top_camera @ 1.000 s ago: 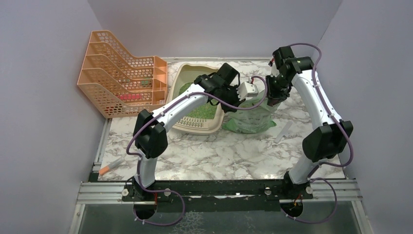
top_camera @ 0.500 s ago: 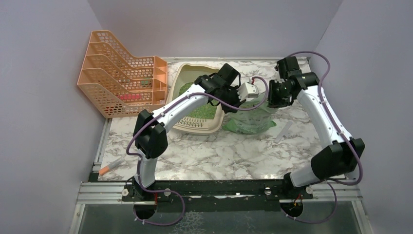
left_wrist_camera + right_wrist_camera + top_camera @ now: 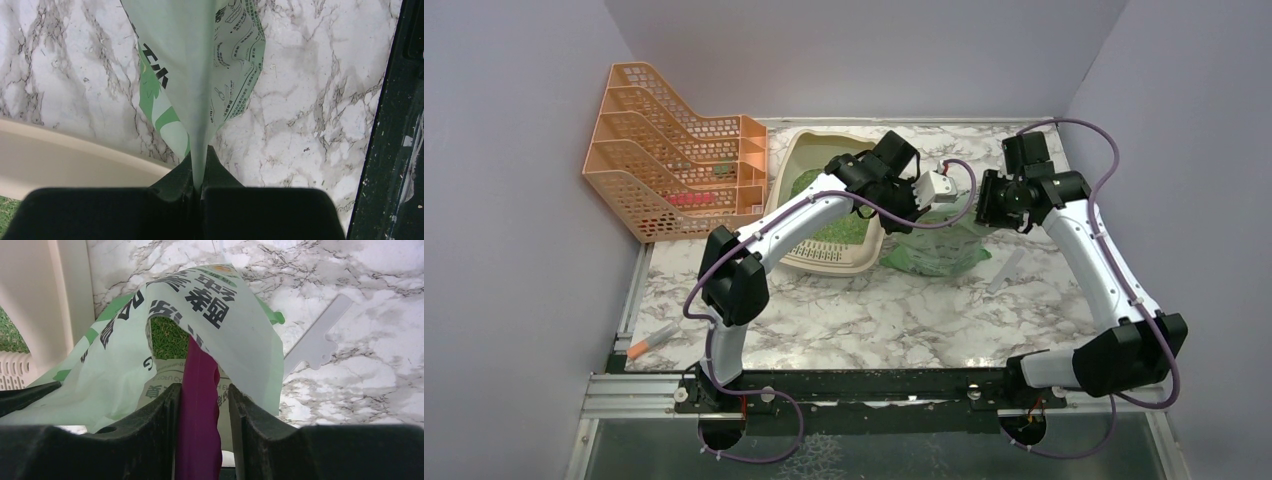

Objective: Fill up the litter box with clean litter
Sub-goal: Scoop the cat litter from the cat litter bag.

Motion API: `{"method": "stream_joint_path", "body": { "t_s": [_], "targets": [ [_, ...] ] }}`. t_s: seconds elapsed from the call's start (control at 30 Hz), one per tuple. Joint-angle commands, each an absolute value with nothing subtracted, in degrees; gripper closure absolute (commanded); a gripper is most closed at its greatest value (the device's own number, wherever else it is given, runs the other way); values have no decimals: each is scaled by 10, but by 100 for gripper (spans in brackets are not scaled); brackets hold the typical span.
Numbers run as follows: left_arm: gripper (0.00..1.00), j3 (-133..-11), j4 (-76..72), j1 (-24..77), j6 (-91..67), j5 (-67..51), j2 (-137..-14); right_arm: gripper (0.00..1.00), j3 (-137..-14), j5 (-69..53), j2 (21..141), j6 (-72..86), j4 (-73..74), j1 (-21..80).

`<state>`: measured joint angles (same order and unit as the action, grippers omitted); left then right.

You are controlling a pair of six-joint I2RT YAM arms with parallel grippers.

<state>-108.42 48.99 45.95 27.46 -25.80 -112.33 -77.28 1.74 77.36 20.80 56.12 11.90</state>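
Note:
The beige litter box [image 3: 796,152] sits at the back middle of the table with green litter [image 3: 844,228] in it. Its rim also shows in the left wrist view [image 3: 65,157] and its wall in the right wrist view [image 3: 50,300]. The green bag [image 3: 939,248] stands right of the box. My left gripper [image 3: 921,200] [image 3: 200,160] is shut on the bag's top edge [image 3: 200,75] and holds it up. My right gripper [image 3: 984,205] [image 3: 200,395] is partly open around the magenta scoop [image 3: 200,390], which reaches into the bag's opening [image 3: 240,330], where green granules [image 3: 167,337] show.
An orange mesh file rack [image 3: 674,165] stands at the back left beside the box. A white plastic strip [image 3: 1006,270] [image 3: 317,340] lies on the marble right of the bag. A small orange-tipped tube [image 3: 652,340] lies near the front left edge. Walls close in on both sides.
My right arm has swung its elbow out to the right, and its gripper has stayed at the bag's top with the scoop. My left arm and the bag have stayed put.

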Motion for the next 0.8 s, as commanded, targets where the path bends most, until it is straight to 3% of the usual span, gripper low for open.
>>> {"method": "stream_joint_path", "body": {
  "t_s": [0.0, 0.3, 0.53, 0.67, 0.77],
  "targets": [
    [100, -1100, 495, 466, 269, -274, -1124, 56, -774, 12, 750, 218, 568, 119],
    [100, -1103, 496, 466, 268, -274, -1128, 59, -792, -24, 732, 223, 590, 119],
    [100, -1103, 496, 466, 268, -278, -1129, 75, -794, -21, 755, 218, 595, 119],
    [100, -1103, 496, 466, 268, -276, -1127, 59, -808, -11, 761, 216, 612, 119],
    [100, -1103, 497, 466, 268, -275, -1127, 58, -807, -13, 748, 218, 614, 119]
  ]
}}
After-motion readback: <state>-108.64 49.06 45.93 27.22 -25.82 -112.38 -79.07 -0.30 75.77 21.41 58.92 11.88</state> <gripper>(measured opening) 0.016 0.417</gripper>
